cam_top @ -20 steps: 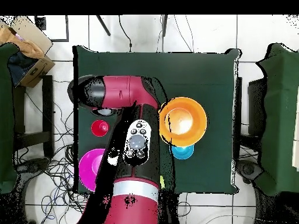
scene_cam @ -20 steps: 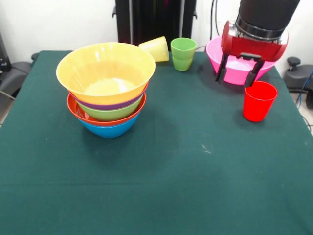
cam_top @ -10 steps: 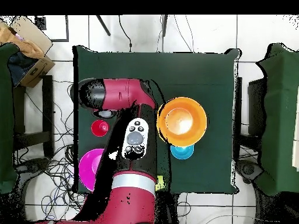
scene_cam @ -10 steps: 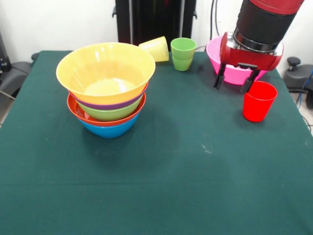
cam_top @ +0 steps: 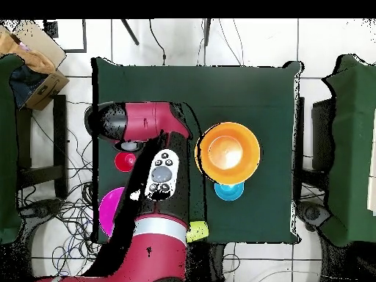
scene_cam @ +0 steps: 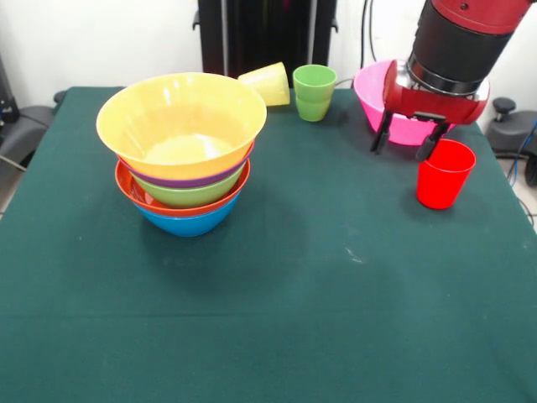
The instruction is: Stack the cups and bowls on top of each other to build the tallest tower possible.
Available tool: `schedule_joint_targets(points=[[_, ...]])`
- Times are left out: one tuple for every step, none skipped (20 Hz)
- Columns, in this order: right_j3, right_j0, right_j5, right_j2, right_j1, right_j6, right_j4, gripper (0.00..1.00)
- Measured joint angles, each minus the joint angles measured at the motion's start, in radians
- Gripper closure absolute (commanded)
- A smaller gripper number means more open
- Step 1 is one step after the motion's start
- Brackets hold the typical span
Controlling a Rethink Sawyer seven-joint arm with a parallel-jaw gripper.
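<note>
The tower (scene_cam: 181, 126) stands at the table's left: a large yellow-orange bowl on purple, green, red-orange and blue bowls; it also shows in the overhead view (cam_top: 229, 152). My gripper (scene_cam: 407, 141) is open and empty, hanging above the table well in front of the large pink bowl (scene_cam: 375, 92), just left of the upright red cup (scene_cam: 443, 174). The light green cup (scene_cam: 314, 92) stands upright at the far edge. The yellow cup (scene_cam: 267, 82) lies on its side next to it. A small blue bowl (cam_top: 229, 191) sits beside the tower in the overhead view.
The robot's pedestal (scene_cam: 267, 34) stands behind the far edge. In the overhead view the arm (cam_top: 158, 183) covers much of the pink bowl (cam_top: 110, 213) and part of the red cup (cam_top: 123, 161). Chairs flank the table.
My gripper has stayed open and moved slightly lower. The arm above it has swung a little. The bowls and cups have not moved.
</note>
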Motion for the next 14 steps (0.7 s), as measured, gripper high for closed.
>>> schedule_joint_targets(points=[[0.000, 0.002, 0.000, -0.001, 0.000, 0.000, 0.000, 0.00], [0.000, 0.003, 0.001, -0.004, 0.000, 0.000, 0.001, 0.00], [0.000, 0.005, 0.002, -0.006, 0.000, 0.000, 0.002, 0.00], [0.000, 0.006, 0.003, -0.008, 0.000, 0.000, 0.002, 0.00], [0.000, 0.007, 0.005, -0.009, 0.000, 0.000, 0.002, 0.00], [-0.001, 0.009, 0.009, -0.012, 0.000, 0.000, 0.002, 0.00], [-0.002, 0.009, 0.012, -0.014, 0.000, 0.000, 0.002, 0.00], [-0.003, 0.010, 0.015, -0.015, 0.000, 0.000, 0.002, 0.00], [-0.004, 0.010, 0.018, -0.016, 0.000, 0.000, 0.002, 0.00], [-0.007, 0.011, 0.022, -0.018, 0.000, 0.000, 0.002, 0.00], [-0.010, 0.011, 0.026, -0.020, 0.000, 0.000, 0.002, 0.00], [-0.012, 0.011, 0.028, -0.021, 0.000, 0.000, 0.002, 0.00], [-0.015, 0.011, 0.029, -0.022, 0.000, 0.000, 0.002, 0.00], [-0.020, 0.012, 0.030, -0.023, 0.000, 0.000, 0.002, 0.00]])
